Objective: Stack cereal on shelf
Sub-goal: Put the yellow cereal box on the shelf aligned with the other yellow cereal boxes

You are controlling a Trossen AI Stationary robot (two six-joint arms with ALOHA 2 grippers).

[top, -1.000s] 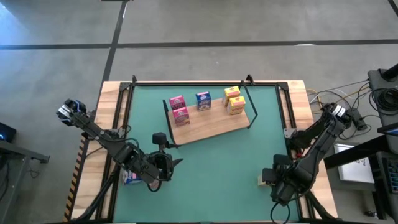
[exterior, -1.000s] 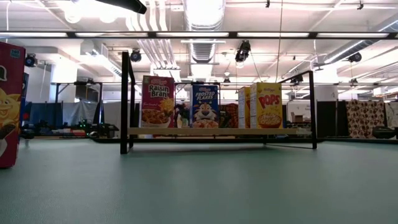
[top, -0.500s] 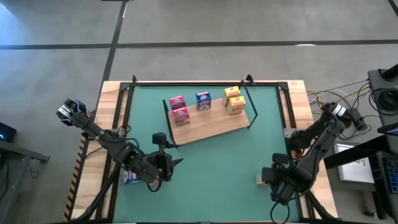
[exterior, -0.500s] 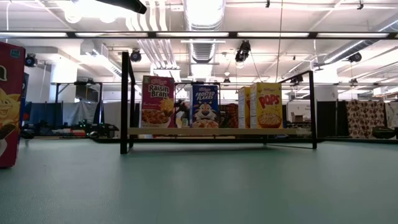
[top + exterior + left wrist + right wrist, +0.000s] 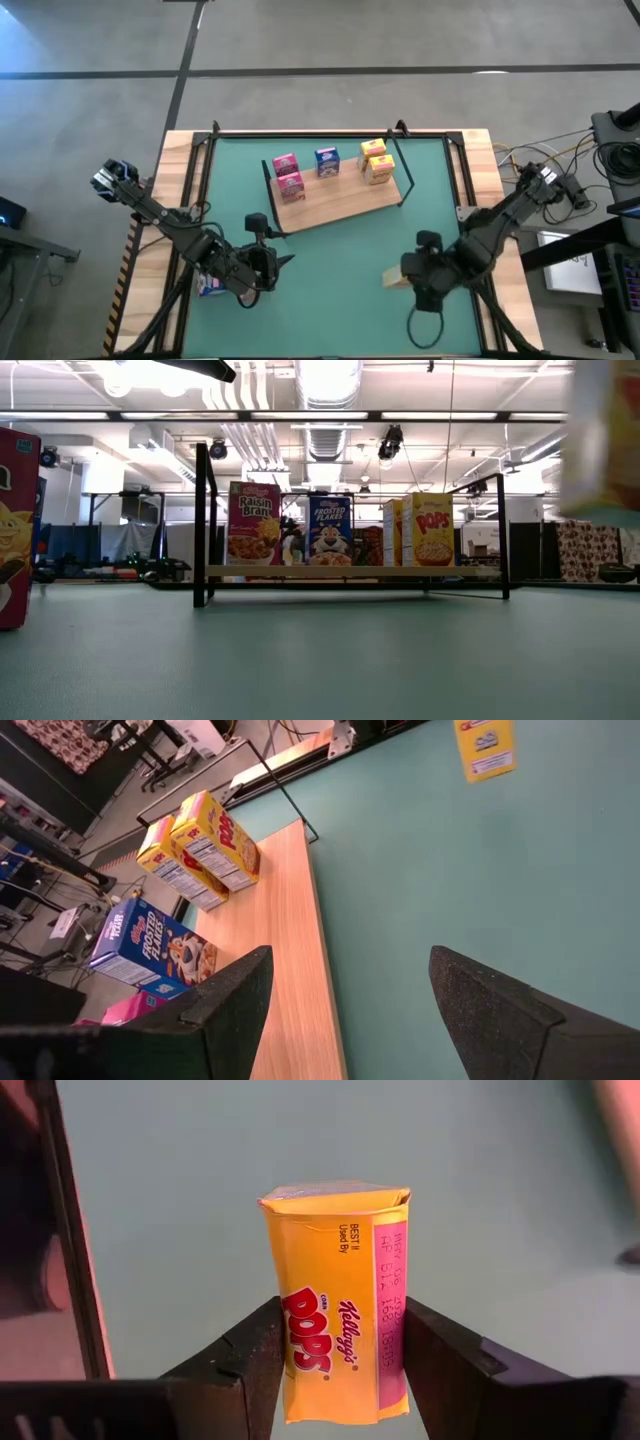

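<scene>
Green matting (image 5: 340, 260) lies bare under your right gripper (image 5: 342, 1355), so a dropped box has nothing near to catch it. Between that gripper's fingers (image 5: 245, 1360) sits a yellow Corn Pops box (image 5: 340, 1300), pinched on its two broad faces and hanging down past the fingertips, with most of its height unsupported below the pads. That is your first risk: thin card held near the top can pivot or crush if you swing the wrist hard. In the high view the box (image 5: 396, 278) hangs over open mat, well apart from the shelf (image 5: 340, 205), which lies beyond the fingertips toward the far side of the table. On the board two yellow boxes (image 5: 376, 160) already stand just beside the black wire frame (image 5: 404, 165) at that end, with a blue box (image 5: 326, 162) and two pink boxes (image 5: 288, 174) further along. Bringing your box in low could clip the frame or knock the standing yellow pair over. Your left gripper (image 5: 345, 990) waits with its fingers spread wide and nothing between them, with another box (image 5: 208, 287) on the mat just behind it, so mind that arm if it moves.
</scene>
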